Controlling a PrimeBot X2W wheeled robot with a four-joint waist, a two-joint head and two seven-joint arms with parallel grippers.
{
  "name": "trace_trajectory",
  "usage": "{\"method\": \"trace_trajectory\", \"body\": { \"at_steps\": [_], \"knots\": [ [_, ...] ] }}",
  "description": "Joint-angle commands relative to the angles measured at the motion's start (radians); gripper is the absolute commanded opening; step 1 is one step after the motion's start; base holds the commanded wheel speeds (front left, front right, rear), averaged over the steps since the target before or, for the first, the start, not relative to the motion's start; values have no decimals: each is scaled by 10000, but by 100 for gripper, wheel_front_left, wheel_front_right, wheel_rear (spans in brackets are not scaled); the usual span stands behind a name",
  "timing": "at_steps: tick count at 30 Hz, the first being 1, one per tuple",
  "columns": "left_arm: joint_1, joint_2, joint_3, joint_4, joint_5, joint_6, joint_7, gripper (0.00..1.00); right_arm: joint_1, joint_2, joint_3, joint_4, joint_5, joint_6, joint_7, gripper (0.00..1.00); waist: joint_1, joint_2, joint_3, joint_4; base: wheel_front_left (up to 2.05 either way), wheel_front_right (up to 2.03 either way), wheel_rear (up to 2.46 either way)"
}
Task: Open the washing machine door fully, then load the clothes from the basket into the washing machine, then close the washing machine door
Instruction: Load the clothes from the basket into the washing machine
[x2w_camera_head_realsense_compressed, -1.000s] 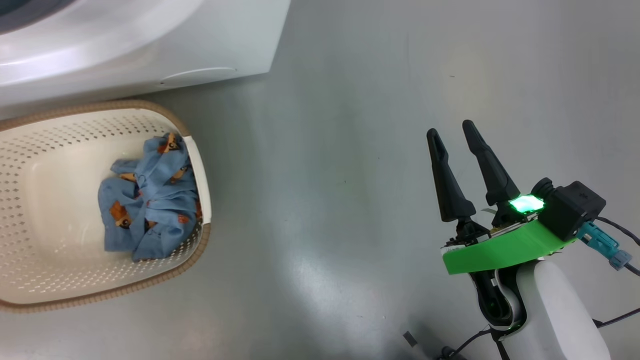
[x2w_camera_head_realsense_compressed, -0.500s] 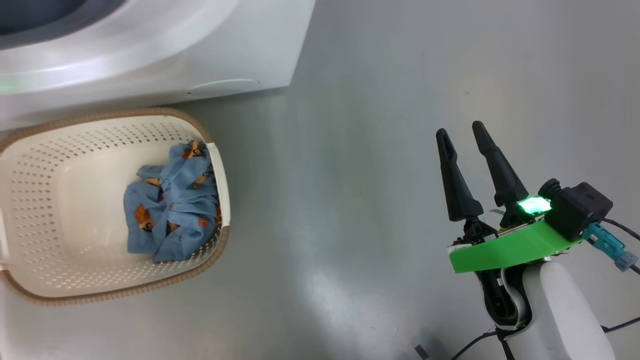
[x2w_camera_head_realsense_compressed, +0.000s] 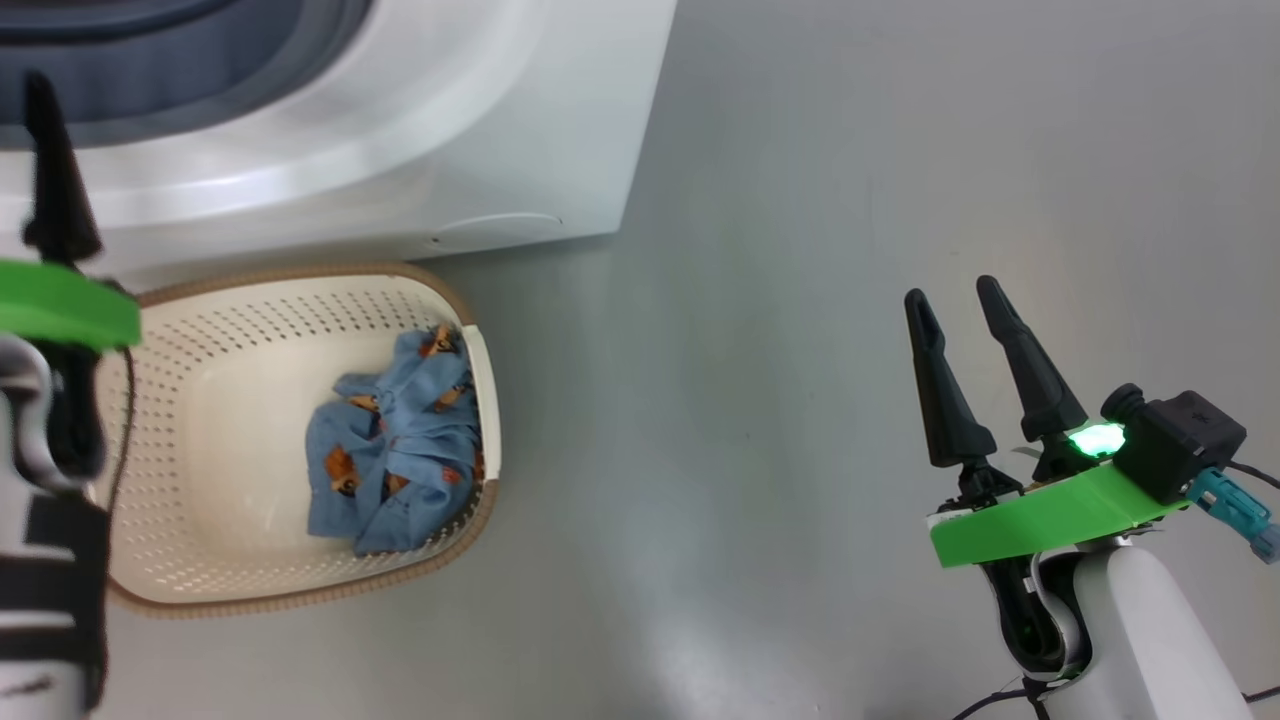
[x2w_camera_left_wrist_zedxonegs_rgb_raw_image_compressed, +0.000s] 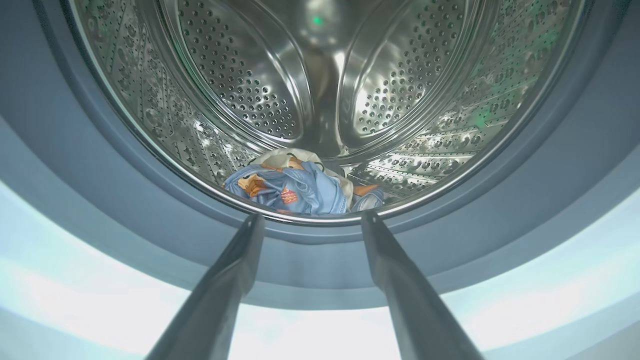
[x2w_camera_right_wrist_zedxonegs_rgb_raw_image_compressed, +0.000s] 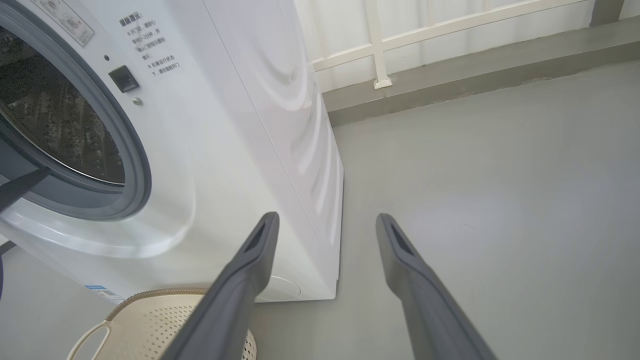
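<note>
A smooth grey floor (x2w_camera_head_realsense_compressed: 780, 300) with a soft sheen carries everything. In the right wrist view it runs back to a low grey kerb (x2w_camera_right_wrist_zedxonegs_rgb_raw_image_compressed: 475, 75) under a white framed wall (x2w_camera_right_wrist_zedxonegs_rgb_raw_image_compressed: 450, 30). At the far left the left claw (x2w_camera_left_wrist_zedxonegs_rgb_raw_image_compressed: 310, 220) is released, its fingers spread and empty, aimed into the mouth of the washing machine (x2w_camera_head_realsense_compressed: 450, 120). Its tips sit just before the grey gasket (x2w_camera_left_wrist_zedxonegs_rgb_raw_image_compressed: 100, 165), and beyond them a light-blue and cream heap of clothes (x2w_camera_left_wrist_zedxonegs_rgb_raw_image_compressed: 295, 187) lies on the bottom of the steel drum (x2w_camera_left_wrist_zedxonegs_rgb_raw_image_compressed: 240, 75). Just in front of the machine stands the basket (x2w_camera_head_realsense_compressed: 300, 272), near that claw's arm, with a blue printed bundle (x2w_camera_head_realsense_compressed: 395, 450) against its right wall. Further right, the right claw (x2w_camera_head_realsense_compressed: 952, 292) hangs over bare floor, released and empty, well apart from basket and machine.
</note>
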Motion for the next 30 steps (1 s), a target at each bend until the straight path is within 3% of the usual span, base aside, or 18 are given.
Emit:
{"method": "trace_trajectory", "body": {
  "at_steps": [1,30],
  "knots": [
    [561,347,348,-501,290,-15,-60,100,326,-101,181,-198,-53,14,-49,100,0,0,-375,212,0,0,0],
    [5857,-1134,1190,-3236,1392,-15,-61,100,1682,-870,-65,151,-1,14,-49,100,0,0,-2567,893,0,0,0]
  ]
}}
